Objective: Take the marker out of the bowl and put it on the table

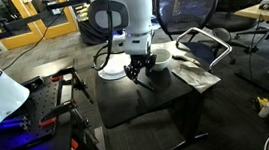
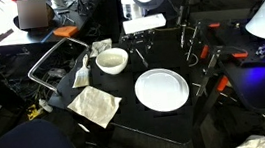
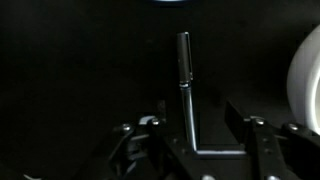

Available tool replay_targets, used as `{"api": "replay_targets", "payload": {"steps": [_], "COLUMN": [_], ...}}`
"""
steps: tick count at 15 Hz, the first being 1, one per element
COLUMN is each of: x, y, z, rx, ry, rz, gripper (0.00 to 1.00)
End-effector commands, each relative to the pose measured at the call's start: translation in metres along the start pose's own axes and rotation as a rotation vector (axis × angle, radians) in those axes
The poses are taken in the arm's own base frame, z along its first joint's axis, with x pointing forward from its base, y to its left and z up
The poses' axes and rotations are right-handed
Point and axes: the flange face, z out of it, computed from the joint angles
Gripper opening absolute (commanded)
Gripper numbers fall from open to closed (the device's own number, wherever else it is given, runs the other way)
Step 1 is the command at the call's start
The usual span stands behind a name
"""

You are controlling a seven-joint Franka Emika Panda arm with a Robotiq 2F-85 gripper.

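Nearest the wrist camera, the tool (image 3: 200, 130) is seen with its two dark, blocky metal jaws held apart. The marker (image 3: 185, 85) is seen lying between them, running straight toward twelve o'clock. It appears to rest flat on the desk (image 3: 80, 70), outside the bowl (image 2: 112, 59). Whether either jaw touches it cannot be told.

The step in hand is judged to be the release and withdrawal. It is best done by keeping the jaws wide and lifting the tool straight up. No sideways drift should be allowed, since a slim round barrel rolls easily on a smooth top if nudged.

The marker is a thin, silver-grey cylinder with a faint sheen along its length. The desk is matte black and flat. A white rim (image 3: 308, 80) is glimpsed at three o'clock in the wrist view; bowl or plate cannot be decided there.

In an exterior view the bowl is seen as small, round, white and deep-sided, at nine o'clock of the tool (image 2: 140, 51). A wide, shallow white plate (image 2: 161, 89) lies at five o'clock of the bowl. A crumpled pale cloth (image 2: 96, 105) lies at seven o'clock.
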Motion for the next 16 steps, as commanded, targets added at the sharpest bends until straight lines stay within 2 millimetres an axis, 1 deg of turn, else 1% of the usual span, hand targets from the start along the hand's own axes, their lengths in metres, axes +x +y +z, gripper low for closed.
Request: {"api": "replay_targets", "payload": {"steps": [1, 2, 3, 7, 12, 16], "x": [0.006, 0.008, 0.01, 0.011, 0.006, 0.001], "y": [0.01, 0.011, 0.013, 0.018, 0.026, 0.03], "z": [-0.018, -0.022, -0.027, -0.046, -0.069, -0.081], "rx": [0.033, 0.038, 0.046, 0.065, 0.085, 0.091], "ry": [0.036, 0.044, 0.055, 0.083, 0.104, 0.114], "rz": [0.047, 0.053, 0.057, 0.069, 0.063, 0.056], "gripper": [0.95, 1.0, 1.0, 1.0, 1.0, 1.0]}}
